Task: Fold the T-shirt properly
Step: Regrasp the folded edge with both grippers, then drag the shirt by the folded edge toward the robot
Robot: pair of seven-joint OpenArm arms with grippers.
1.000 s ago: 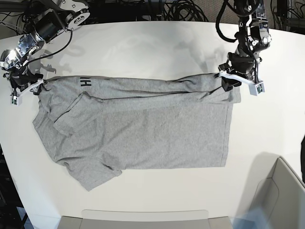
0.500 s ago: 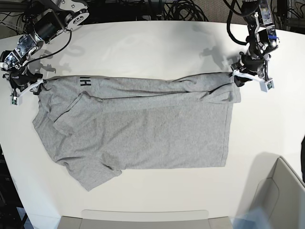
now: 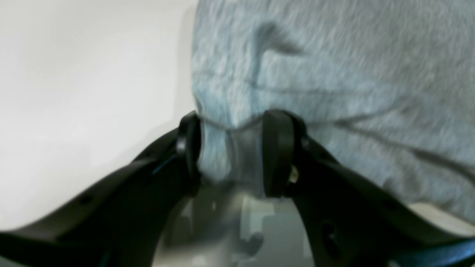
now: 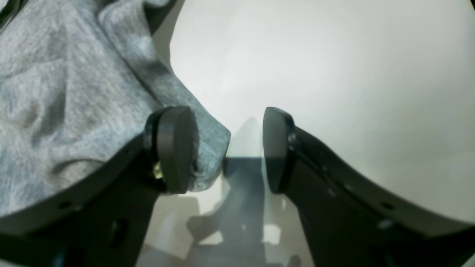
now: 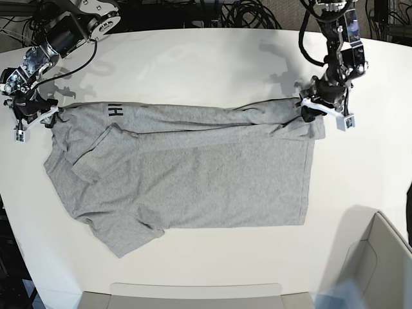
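Change: since half a second ago the left gripper (image 5: pixel 320 113) has swung back leftward onto the shirt's right edge; the right gripper (image 5: pixel 40 117) and the cloth lie as before.
T-shirt (image 5: pixel 193 167): heather-grey soft knit spread flat across the middle of the white table (image 5: pixel 206 64), its far edge folded over in a long wrinkled band, black block letters showing near the far left.
Left gripper state: black curved fingers (image 3: pixel 278 152) parted, with a tuck of grey fabric (image 3: pixel 334 92) sitting between them; the blurred wrist view does not show whether they pinch it.
Right gripper state: jaws spread wide at the shirt's far left corner, one rounded black pad (image 4: pixel 174 148) resting against the hem (image 4: pixel 74 92), the other over bare table.
Surroundings: black cables (image 5: pixel 251 13) beyond the far edge; a pale open box (image 5: pixel 380 257) at the near right, well apart from the shirt.
Obstruction: each arm hides the shirt corner beneath it in the base view.
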